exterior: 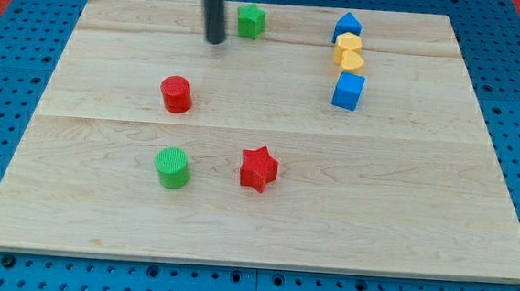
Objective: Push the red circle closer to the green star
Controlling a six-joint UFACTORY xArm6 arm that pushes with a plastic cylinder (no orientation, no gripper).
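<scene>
While the rod enters from the view's top edge, where its upper length is cut off, my tip rests on the worktop near the top, left of centre. No fingers are fitted to this arm, so none can be reported as apart or together.

The green star sits just beside the tip, to its right and slightly higher; a narrow gap shows between them. Its outline is small and soft at this distance, and the points are hard to count.

The red circle stands well below the tip and a little to its left, apart from every other block. It is also well apart from the green star.

Lower down, a green circle lies beneath the red circle, with a red star to its right.

At upper right four blocks form a close column: a blue block with a peaked top, whose exact shape I cannot settle; a yellow block directly under it; a yellow heart touching that one; and a blue cube at the bottom. The two yellow blocks merge in colour, so their boundary is unclear.
</scene>
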